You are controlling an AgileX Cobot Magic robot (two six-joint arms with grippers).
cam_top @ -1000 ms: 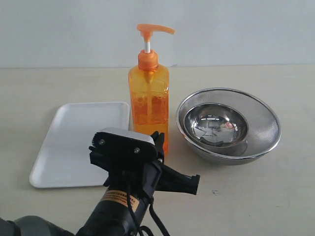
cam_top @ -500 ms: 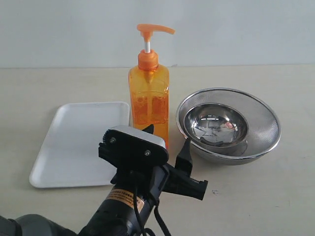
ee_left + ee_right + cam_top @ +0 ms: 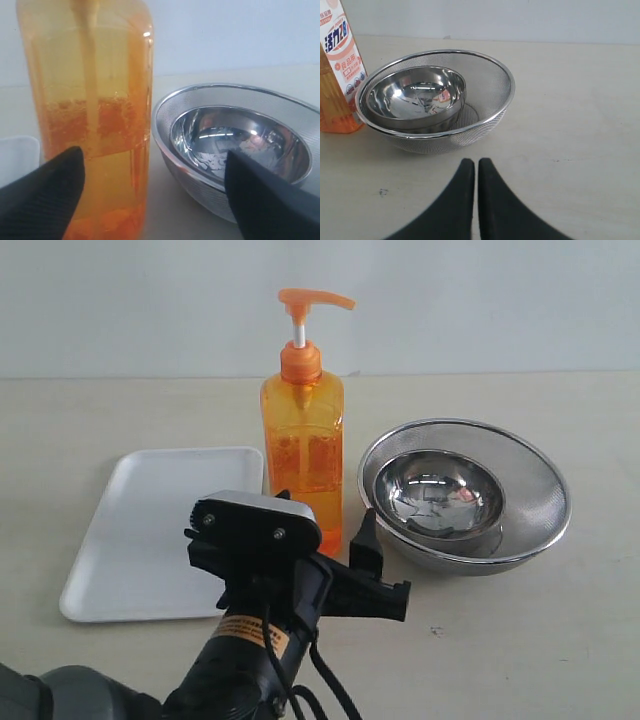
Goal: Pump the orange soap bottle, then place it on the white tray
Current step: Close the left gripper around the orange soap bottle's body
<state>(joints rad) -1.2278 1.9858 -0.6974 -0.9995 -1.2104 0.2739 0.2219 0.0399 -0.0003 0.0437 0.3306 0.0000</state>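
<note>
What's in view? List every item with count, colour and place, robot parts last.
orange soap bottle: 1, translucent orange, upright on the table, between tray and bowls
white tray: 1, white, flat on the table, left of the bottle in the exterior view
mesh bowl: 1, steel, right of the bottle
smaller bowl: 1, shiny steel, nested inside the mesh bowl
table: 1, pale beige, under everything
left tool: 1, black, open, fingers in front of the bottle's lower body and the bowls
right tool: 1, black, shut, above the table, facing the bowls
</note>
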